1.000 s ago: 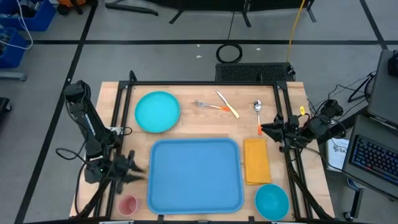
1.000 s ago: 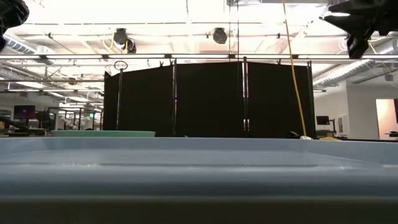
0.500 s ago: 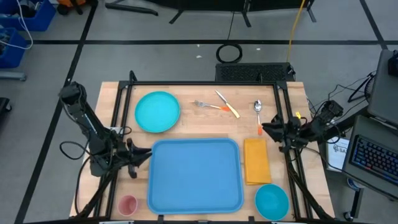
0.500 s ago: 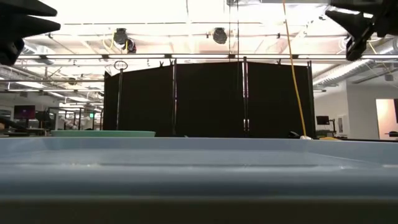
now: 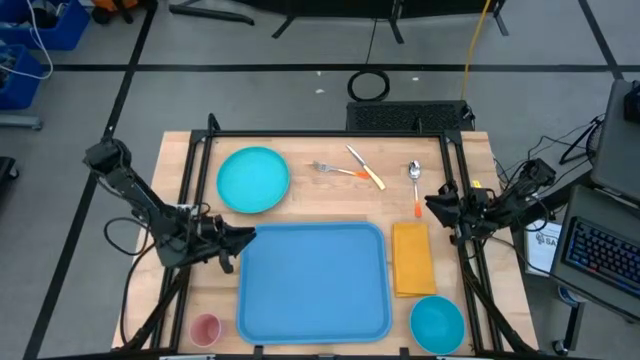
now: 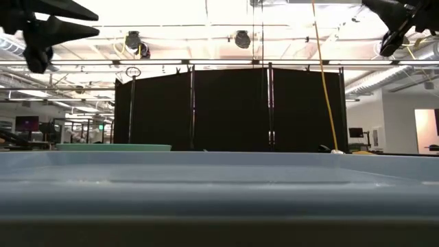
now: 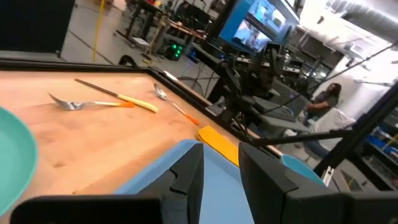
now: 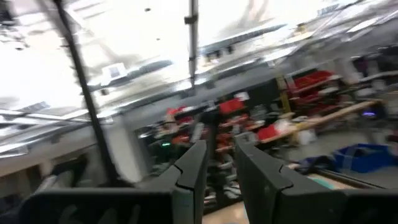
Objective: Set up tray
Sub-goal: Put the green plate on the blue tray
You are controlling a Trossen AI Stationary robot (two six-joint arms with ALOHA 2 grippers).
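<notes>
While my left gripper (image 5: 243, 240) hung at the tray's upper-left corner, its two fingers (image 7: 186, 177) stood a narrow gap apart with nothing between them. On the wrist camera those fingers pointed over the tray (image 5: 314, 281) toward the far side of the table. My right gripper (image 5: 432, 203) sat at the right of the frame, just above the yellow napkin (image 5: 413, 258), fingers likewise slightly parted and empty. From overhead, the tray lay flat in the lower middle of the frame, bare. A turquoise plate (image 5: 253, 179) sat above its left corner; fork (image 5: 330, 169), knife (image 5: 365, 167) and spoon (image 5: 415, 180) lay along the top. A turquoise bowl (image 5: 437, 323) sat lower right, a pink cup (image 5: 205, 328) lower left.
</notes>
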